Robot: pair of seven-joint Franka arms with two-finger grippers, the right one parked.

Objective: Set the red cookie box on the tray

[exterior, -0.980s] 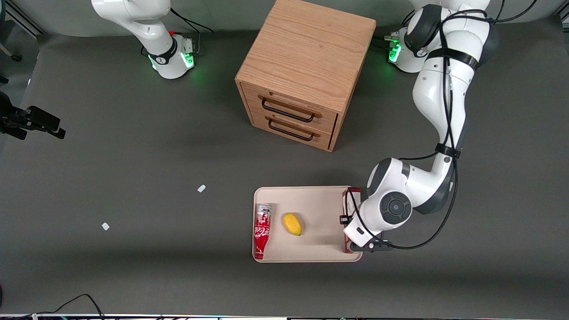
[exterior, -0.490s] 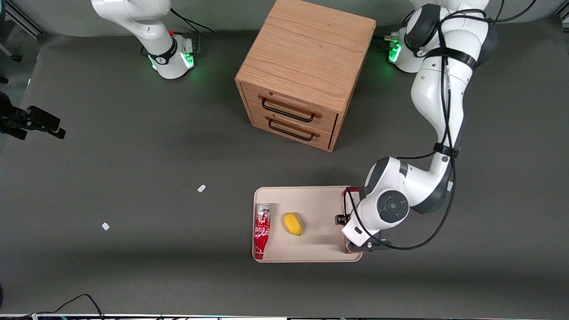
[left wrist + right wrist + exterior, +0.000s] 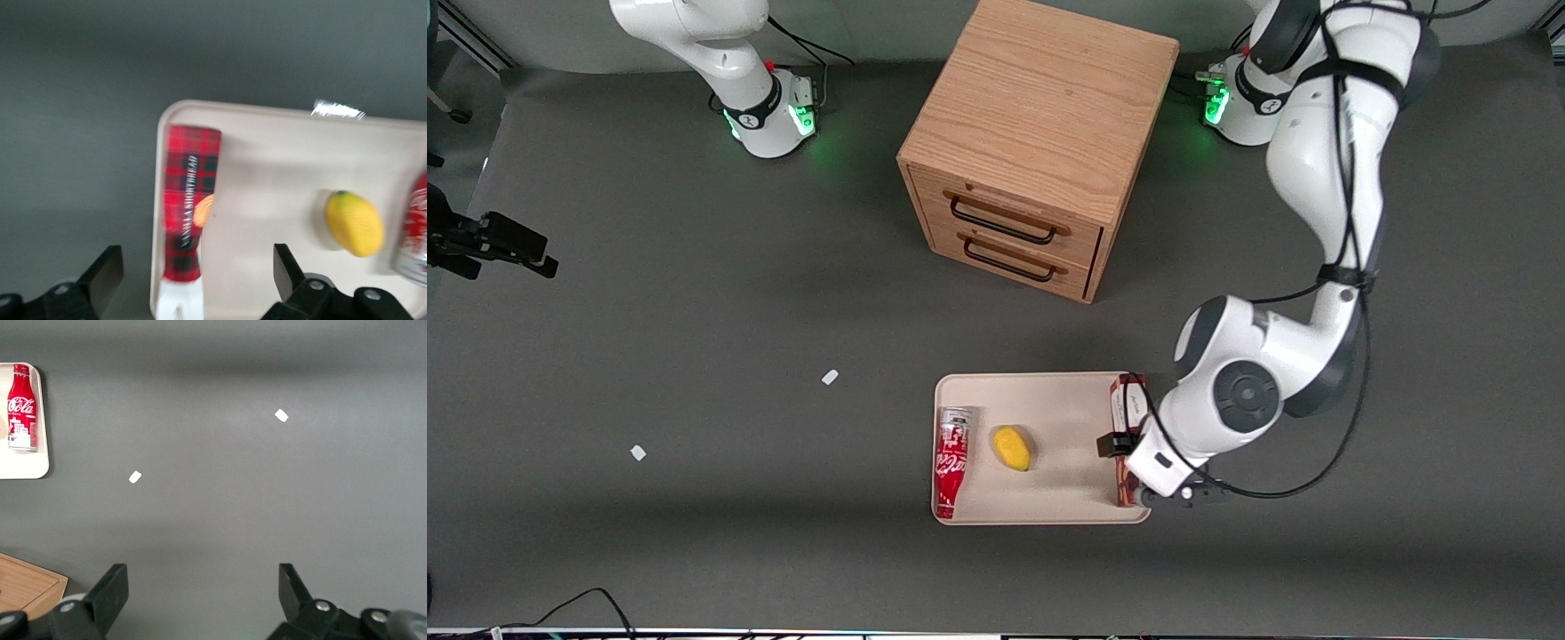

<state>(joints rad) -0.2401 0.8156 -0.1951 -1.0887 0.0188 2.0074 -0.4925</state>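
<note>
The claw (image 3: 193, 283) hangs released directly above the red cookie box (image 3: 190, 217), which lies flat in the tray (image 3: 273, 167) along its edge, its long axis crossing the gap between the spread fingers.

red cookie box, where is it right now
The red cookie box lies flat on the tray along its edge toward the working arm's end, beside the lemon, below the open end effector.

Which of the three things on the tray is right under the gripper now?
The red cookie box, lying along the tray's edge at the working arm's end. The open gripper hangs above it; the yellow fruit and soda bottle lie farther off.
</note>
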